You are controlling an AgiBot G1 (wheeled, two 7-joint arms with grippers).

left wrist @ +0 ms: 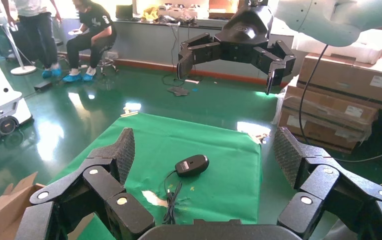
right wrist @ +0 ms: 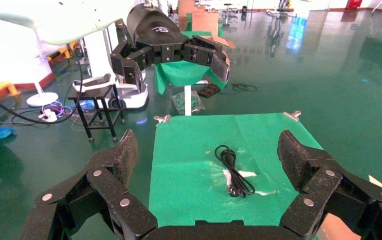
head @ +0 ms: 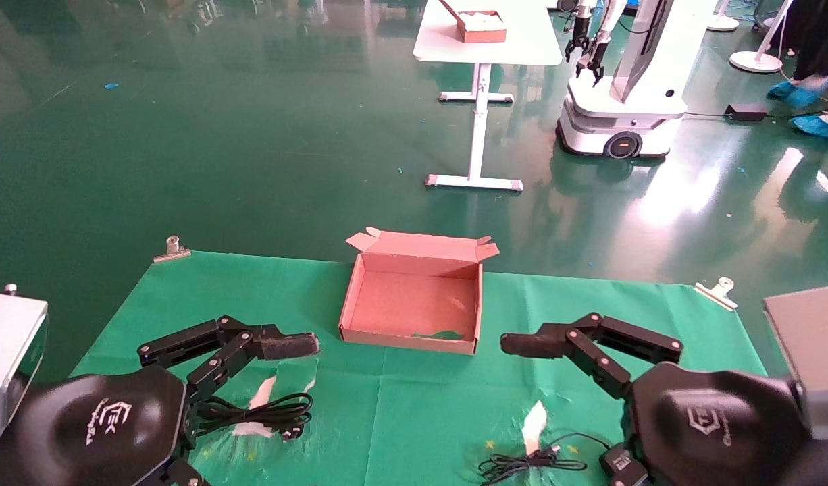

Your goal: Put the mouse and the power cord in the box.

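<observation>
With the box (head: 414, 304) empty, the power cord (head: 262, 412) lay on its left-near side beneath the open left gripper (head: 299, 345), the mouse (head: 623, 464) right-near under the open right gripper (head: 519, 344).

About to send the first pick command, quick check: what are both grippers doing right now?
Left gripper: jaws open, holding nothing, above the power cord.
Right gripper: jaws open, holding nothing, above the mouse.

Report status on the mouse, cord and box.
Left gripper and right gripper open, hovering beside the box. Box empty. Mouse and power cord on the cloth. Nothing in the way.
</observation>
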